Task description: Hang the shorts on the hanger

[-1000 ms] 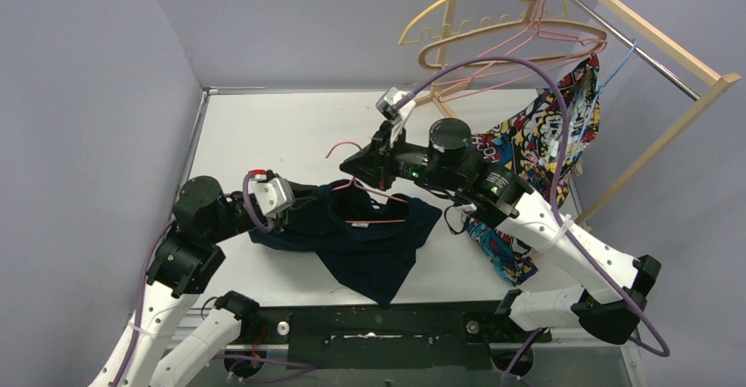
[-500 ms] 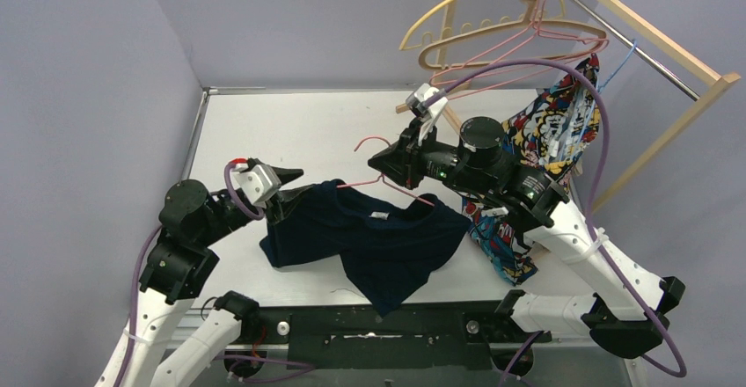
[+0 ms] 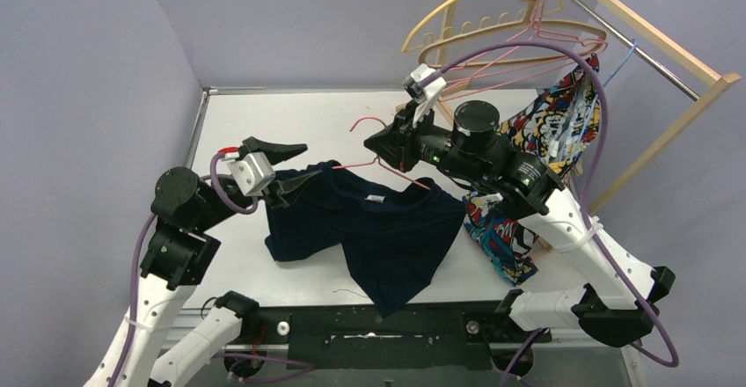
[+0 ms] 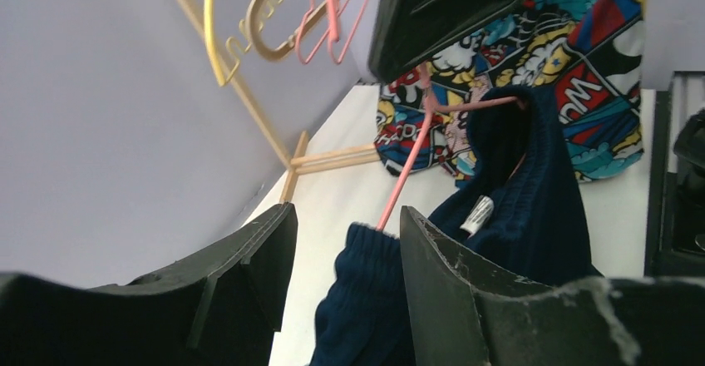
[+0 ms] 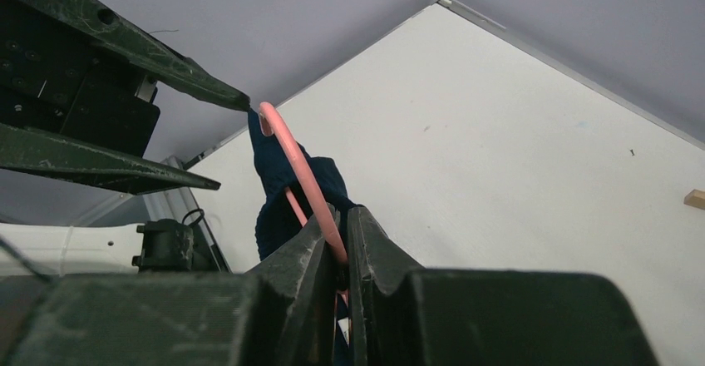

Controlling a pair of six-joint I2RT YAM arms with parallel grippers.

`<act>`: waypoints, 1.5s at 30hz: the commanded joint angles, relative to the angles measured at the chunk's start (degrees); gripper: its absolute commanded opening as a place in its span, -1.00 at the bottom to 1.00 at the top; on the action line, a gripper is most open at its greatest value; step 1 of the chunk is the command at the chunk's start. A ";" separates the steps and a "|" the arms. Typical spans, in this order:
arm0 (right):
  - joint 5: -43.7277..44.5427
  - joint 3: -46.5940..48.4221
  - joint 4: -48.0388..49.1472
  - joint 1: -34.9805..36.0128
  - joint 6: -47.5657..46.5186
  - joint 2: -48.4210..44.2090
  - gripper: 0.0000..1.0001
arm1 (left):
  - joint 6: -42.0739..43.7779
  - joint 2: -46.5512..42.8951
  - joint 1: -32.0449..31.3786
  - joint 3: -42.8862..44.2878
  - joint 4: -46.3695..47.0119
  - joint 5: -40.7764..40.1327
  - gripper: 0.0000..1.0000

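A white table [image 3: 264,123] lies under everything, its flat top meeting lilac walls at the back and left. Along its near edge runs a black strip [image 3: 387,327]. The shorts [image 3: 387,237] hang over the middle of the top, one leg reaching toward the near edge, while their far end is raised off the surface. To their right the comic-print garment [image 3: 506,251] seems to rest its lower end on the table, though the contact is hard to make out. A wooden rack foot [image 4: 332,160] lies flat at the far right. What looks like a loose thread [image 3: 347,292] sits near the front.
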 commanded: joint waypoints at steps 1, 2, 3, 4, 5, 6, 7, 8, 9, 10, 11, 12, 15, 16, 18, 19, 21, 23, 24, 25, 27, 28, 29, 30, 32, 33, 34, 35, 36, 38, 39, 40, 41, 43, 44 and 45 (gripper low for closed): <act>0.75 5.91 6.07 0.18 0.37 0.80 -1.00 | 0.87 5.27 0.32 4.50 7.18 11.78 -0.05; 0.57 6.45 6.02 0.28 0.40 1.21 -1.00 | 0.78 6.24 0.36 4.90 7.18 13.76 -0.04; 0.33 6.91 5.95 0.25 0.37 1.59 -1.00 | 0.33 7.08 0.37 5.09 7.28 15.61 -0.04; -0.27 7.32 5.93 0.33 0.35 1.88 -1.00 | 0.09 7.71 0.37 5.20 7.16 16.37 -0.04; -1.03 7.69 5.99 0.42 0.43 2.28 -1.00 | -0.13 8.17 0.37 5.07 7.32 16.53 -0.04; -1.74 7.82 6.20 0.54 0.43 2.54 -1.00 | 0.12 8.42 0.37 4.83 7.45 16.48 -0.04; -2.28 7.86 6.46 0.70 0.48 2.65 -1.00 | 0.89 8.61 0.37 4.54 7.43 16.16 -0.05; -2.60 7.86 6.80 0.85 0.48 2.79 -1.00 | 1.69 8.60 0.37 4.25 7.77 15.23 -0.04; -2.99 7.79 7.19 0.95 0.55 2.91 -1.00 | 2.24 8.79 0.37 4.00 8.05 13.79 -0.04; -3.44 7.85 7.50 0.99 0.61 3.08 -1.00 | 2.97 9.17 0.37 4.00 8.00 12.22 -0.05; -4.07 7.86 7.71 1.00 0.68 3.38 -1.00 | 3.88 9.70 0.37 4.28 7.37 10.87 -0.04; -4.58 8.00 7.77 1.00 0.78 3.72 -1.00 | 4.94 10.35 0.37 4.75 6.43 10.20 -0.04; -5.92 8.07 7.89 1.09 0.86 4.55 -1.00 | 7.25 12.54 0.37 5.96 3.83 10.89 -0.05; -6.34 7.96 8.01 1.11 0.85 4.60 -1.00 | 7.88 13.09 0.37 5.98 3.12 11.83 -0.06; -5.92 7.86 7.96 1.09 0.83 4.54 -1.00 | 9.05 13.42 0.37 5.52 1.83 13.48 -0.11; -5.59 7.92 7.85 1.09 0.66 4.45 -1.00 | 9.46 13.33 0.36 5.06 1.41 14.00 -0.13; -5.19 7.90 7.62 0.99 0.45 4.29 -1.00 | 9.82 12.77 0.37 3.91 1.16 14.68 -0.18; -5.26 7.71 7.11 0.92 0.40 3.97 -1.00 | 10.48 12.62 0.37 3.28 0.55 15.71 -0.56; -5.35 7.26 7.00 0.91 0.36 3.74 -1.00 | 11.05 12.66 0.37 3.37 -0.17 16.20 -0.76; -5.52 6.56 7.11 0.91 0.35 3.34 -1.00 | 11.80 12.80 0.37 3.58 -0.96 16.65 -0.90; -6.35 4.55 7.20 0.68 0.08 2.27 -1.00 | 12.95 12.78 0.37 3.82 -2.09 17.48 -1.00; -7.17 3.47 6.91 0.38 -0.25 1.70 -0.94 | 13.20 12.61 0.41 3.79 -2.18 17.91 -1.00; -8.19 2.02 6.22 0.16 -0.80 1.21 -0.81 | 13.51 12.25 0.45 3.65 -2.19 18.38 -1.00; -9.08 1.06 4.90 -0.02 -1.51 0.73 -0.64 | 13.81 11.96 0.47 3.53 -2.19 18.91 -1.00; -9.97 -0.43 1.48 -0.24 -3.22 -0.24 -0.36 | 14.16 11.49 0.46 3.42 -2.42 20.51 -1.00; -10.20 -1.06 -0.34 -0.32 -4.13 -0.83 -0.24 | 14.24 11.28 0.46 3.42 -2.52 21.27 -1.00; -10.33 -1.72 -1.97 -0.33 -4.97 -1.43 -0.13 | 14.21 11.16 0.46 3.54 -2.66 22.12 -1.00; -10.43 -2.17 -3.71 -0.44 -5.86 -1.99 -0.03 | 14.23 11.06 0.46 3.59 -2.63 22.81 -1.00; -10.41 -2.50 -5.12 -0.43 -6.68 -2.60 0.04 | 14.09 10.85 0.46 3.49 -2.34 23.51 -1.00; -9.87 -3.06 -7.83 -0.54 -7.79 -3.91 0.12 | 13.74 10.63 0.54 3.44 -1.63 25.19 -1.00; -9.67 -3.31 -8.52 -0.60 -8.16 -4.52 0.15 | 13.43 10.49 0.54 3.31 -0.95 26.12 -1.00; -9.63 -3.55 -9.17 -0.61 -8.51 -5.09 0.17 | 12.87 10.29 0.54 3.07 -0.06 27.07 -1.00; -9.65 -3.83 -9.76 -0.60 -8.93 -5.55 0.18 | 12.22 9.93 0.54 2.66 1.16 28.03 -1.00; -9.90 -4.60 -10.92 -0.59 -9.57 -6.36 0.20 | 10.30 9.38 0.54 1.75 3.90 29.22 -1.00; -10.17 -5.16 -11.27 -0.59 -9.60 -6.59 0.20 | 9.56 9.11 0.54 1.29 5.12 29.56 -1.00; -10.79 -5.81 -11.36 -0.66 -9.53 -6.93 0.19 | 9.06 8.91 0.54 1.01 5.90 29.78 -1.00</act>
